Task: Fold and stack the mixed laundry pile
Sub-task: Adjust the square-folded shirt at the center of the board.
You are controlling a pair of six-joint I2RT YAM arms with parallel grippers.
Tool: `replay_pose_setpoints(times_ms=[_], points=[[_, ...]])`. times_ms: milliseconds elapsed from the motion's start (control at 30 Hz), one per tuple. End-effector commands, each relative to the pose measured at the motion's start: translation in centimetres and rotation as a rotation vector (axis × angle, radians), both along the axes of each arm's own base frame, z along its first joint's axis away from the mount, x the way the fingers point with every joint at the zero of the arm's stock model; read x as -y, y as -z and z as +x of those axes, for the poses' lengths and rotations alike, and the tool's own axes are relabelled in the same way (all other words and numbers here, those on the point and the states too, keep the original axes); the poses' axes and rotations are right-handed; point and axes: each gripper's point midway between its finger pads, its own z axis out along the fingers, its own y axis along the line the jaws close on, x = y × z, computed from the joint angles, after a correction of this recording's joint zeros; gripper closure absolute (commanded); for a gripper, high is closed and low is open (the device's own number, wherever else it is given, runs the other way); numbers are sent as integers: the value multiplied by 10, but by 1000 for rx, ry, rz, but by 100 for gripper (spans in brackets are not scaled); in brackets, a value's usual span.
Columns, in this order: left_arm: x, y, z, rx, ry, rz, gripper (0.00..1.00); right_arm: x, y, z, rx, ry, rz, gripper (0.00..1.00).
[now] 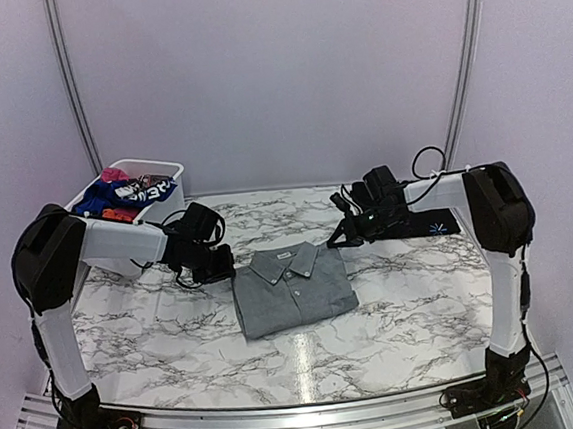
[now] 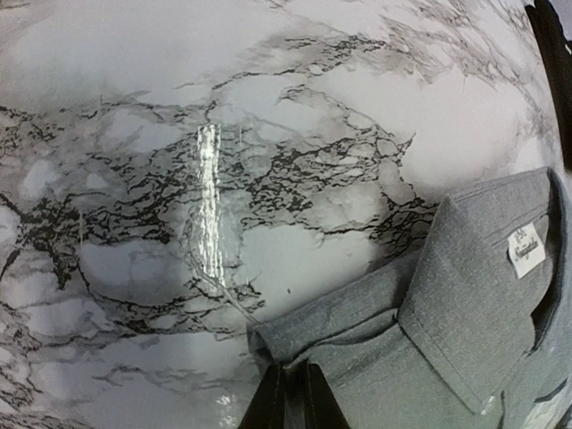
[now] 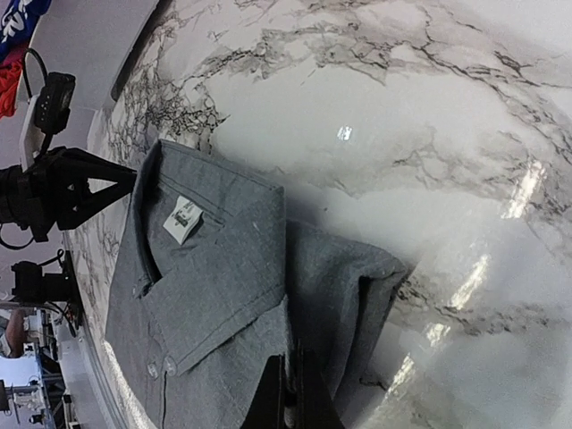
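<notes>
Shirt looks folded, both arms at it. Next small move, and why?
Probably open both jaws and lift clear. The grey collared shirt already lies flat as a neat rectangle, collar up, while the left gripper and right gripper look pinched shut on its shoulder corners; any pull would likely disturb the fold.

I have the shirt (image 1: 293, 289) lying flat at the middle of the table (image 1: 406, 314), collar toward the far side. My left gripper (image 1: 221, 270) sits at the shirt's far-left corner, fingertips on the cloth's edge. My right gripper (image 1: 341, 235) is at the far-right corner, fingertips on the folded sleeve. Behind the right gripper, a folded cloth (image 1: 438, 227) lies near the table's far-right edge. The basket (image 1: 167, 170) stands off the far-left corner, with a heap of clothes (image 1: 124, 196) inside it.
</notes>
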Motion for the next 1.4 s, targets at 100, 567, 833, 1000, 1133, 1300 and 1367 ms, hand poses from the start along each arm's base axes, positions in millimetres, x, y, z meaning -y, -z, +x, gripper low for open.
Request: replay_pose_setpoints(times_ms=[100,567,833,1000,1133,1300,1367], points=[[2,0,4,12,17,-17,65,-21,8,18,70,-43,-16,100],[1,32,12,-69,67,47,86,-24,55,-26,-5,-57,-163,100],[-5,-67,20,185,158,54,41,-17,6,-59,-4,-35,-81,100],[57,-109,-33,292,482,-73,38,-19,5,-60,-17,-59,-81,100],[117,-102,-94,282,730,-160,42,-23,5,-52,-16,-66,-82,100],[164,-78,-131,224,845,-264,55,-25,9,-46,-27,-71,-90,100],[171,-67,-131,208,841,-288,59,-26,8,-44,-26,-71,-89,100]])
